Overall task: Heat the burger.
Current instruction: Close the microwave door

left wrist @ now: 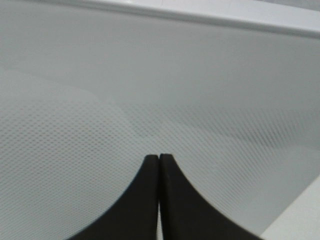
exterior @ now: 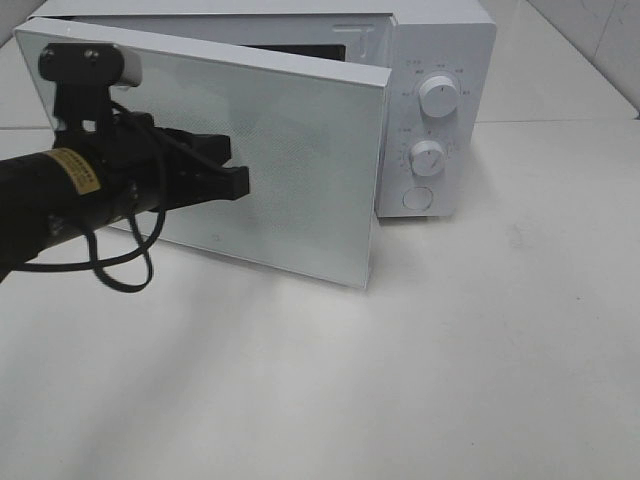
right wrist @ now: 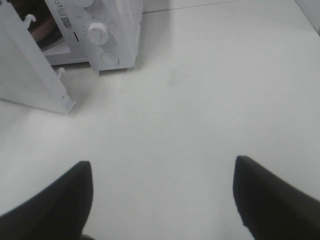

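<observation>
Black and pinched shut on nothing, your left gripper (exterior: 238,170) points its tips at the white door (exterior: 300,150) of the microwave (exterior: 450,50), very close or touching. The door hangs half open. It is hard and slick, so push flat near its free edge. Something brown (right wrist: 40,30) sits inside, maybe the burger; I cannot tell. Your right gripper (right wrist: 162,195) hangs wide open and empty over the table (right wrist: 210,100).

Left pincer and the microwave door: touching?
Cannot tell. In the left wrist view the shut left pincer points at the microwave door up close, but no gap or contact shows; the exterior high view only overlaps them.
</observation>
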### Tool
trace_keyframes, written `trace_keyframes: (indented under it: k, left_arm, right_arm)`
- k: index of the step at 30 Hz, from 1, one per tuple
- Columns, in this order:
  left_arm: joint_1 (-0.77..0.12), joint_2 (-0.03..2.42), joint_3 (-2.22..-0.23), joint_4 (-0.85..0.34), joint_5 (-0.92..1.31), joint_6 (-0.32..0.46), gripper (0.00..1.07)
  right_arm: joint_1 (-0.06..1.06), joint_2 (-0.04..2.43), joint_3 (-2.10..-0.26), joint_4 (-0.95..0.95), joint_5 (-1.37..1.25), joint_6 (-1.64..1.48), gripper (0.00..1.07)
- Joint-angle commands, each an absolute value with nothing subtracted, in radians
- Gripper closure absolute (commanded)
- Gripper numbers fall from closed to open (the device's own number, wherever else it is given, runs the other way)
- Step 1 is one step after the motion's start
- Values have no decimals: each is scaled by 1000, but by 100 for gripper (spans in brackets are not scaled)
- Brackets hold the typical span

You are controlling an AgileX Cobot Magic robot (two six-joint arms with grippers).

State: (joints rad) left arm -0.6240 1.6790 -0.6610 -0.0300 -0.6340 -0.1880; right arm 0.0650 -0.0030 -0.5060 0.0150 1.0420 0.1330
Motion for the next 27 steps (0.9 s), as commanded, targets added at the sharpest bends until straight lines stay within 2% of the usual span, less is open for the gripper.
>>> trace_keyframes:
  k: [1, 5, 11, 27]
  left_arm:
    - [-655, 1716, -737, -83, -620, -143, 107]
    - [-675, 1767, -812, -140, -617, -88, 107]
    - [-689, 1833, -922, -190, -600, -58, 107]
    - [-689, 1992, -1164, -231, -565, -25, 107]
  right_arm:
    - [59, -30, -506, 20, 1037, 123, 32]
    - [59, -30, -506, 20, 1037, 123, 32]
    - [59, -30, -506, 20, 1037, 123, 32]
    - [59, -30, -506, 20, 1037, 123, 32]
